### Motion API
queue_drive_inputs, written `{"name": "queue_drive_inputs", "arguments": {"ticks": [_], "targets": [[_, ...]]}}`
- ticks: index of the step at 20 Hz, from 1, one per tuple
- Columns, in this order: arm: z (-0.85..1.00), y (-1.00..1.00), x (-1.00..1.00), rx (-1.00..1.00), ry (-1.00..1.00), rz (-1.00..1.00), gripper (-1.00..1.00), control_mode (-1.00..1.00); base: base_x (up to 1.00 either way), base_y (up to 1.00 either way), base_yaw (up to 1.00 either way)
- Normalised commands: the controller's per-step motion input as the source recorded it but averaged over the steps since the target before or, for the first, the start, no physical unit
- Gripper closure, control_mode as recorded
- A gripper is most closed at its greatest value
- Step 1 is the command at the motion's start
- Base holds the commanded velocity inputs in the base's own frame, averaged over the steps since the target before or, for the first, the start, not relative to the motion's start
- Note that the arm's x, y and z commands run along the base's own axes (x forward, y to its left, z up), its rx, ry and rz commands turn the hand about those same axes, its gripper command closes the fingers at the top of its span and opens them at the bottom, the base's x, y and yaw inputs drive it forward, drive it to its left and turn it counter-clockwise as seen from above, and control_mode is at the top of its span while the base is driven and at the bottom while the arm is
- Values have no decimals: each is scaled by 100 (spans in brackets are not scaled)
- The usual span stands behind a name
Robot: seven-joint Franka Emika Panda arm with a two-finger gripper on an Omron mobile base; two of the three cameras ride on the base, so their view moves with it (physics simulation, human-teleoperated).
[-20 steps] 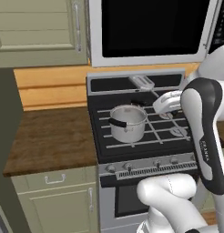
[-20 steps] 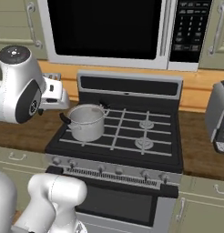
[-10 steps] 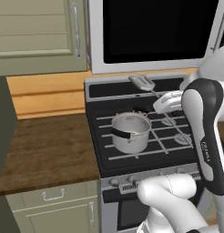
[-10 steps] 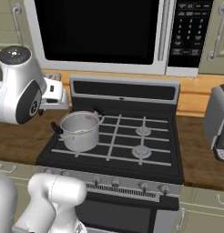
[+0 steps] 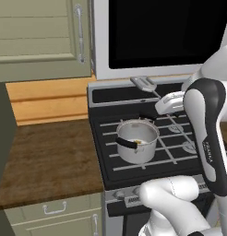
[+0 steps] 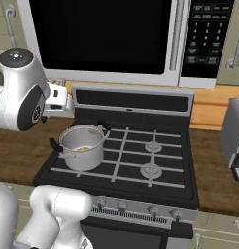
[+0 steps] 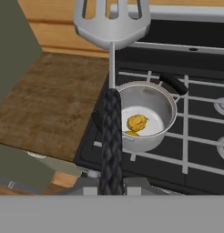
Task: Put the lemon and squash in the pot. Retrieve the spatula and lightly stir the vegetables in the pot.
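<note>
The pot [image 5: 137,140] stands on the front left burner of the stove [image 6: 155,168], its black handle pointing toward the front left, and yellow vegetables [image 7: 136,123] already lie on its bottom, so the loading part looks done. In the hand view I can make out a rounded yellow-orange piece with a paler bit beside it; whether that is both lemon and squash I cannot tell for sure. The spatula [image 7: 112,32] is also retrieved: the fingers are closed tight on its dark handle, and its grey slotted head sticks out beyond the hand, up in the air over the back of the stove, well above the pot and not in it. In the left base view the head [image 5: 143,83] shows near the stove's back panel, ahead of the gripper [image 5: 170,102]. What remains, as I judge it, is to bring the head down into the pot and stir lightly. Around it are the wooden bench [image 5: 50,159] to the left, the microwave [image 6: 116,39] overhead and a coffee machine on the right. Nothing lies between spatula and pot; only the pot's rim and handle need minding on the way down.
</note>
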Motion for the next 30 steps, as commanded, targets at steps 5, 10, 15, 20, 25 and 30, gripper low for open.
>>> {"name": "queue_drive_inputs", "arguments": {"ticks": [5, 10, 15, 20, 25, 30], "targets": [[0, 0, 0, 0, 0, 0, 100, 100, 37, 7, 0], [0, 0, 0, -1, 0, 0, 100, -100, 0, 0, 0], [-9, -5, 0, -6, 7, 0, 100, -100, 0, 0, 0], [-7, -9, 0, -7, 0, 0, 100, -100, 0, 0, 0], [-32, -40, 33, -11, -1, 0, 100, -100, 0, 0, 0], [-57, -46, 53, -9, -4, 0, 100, -100, 0, 0, 0]]}}
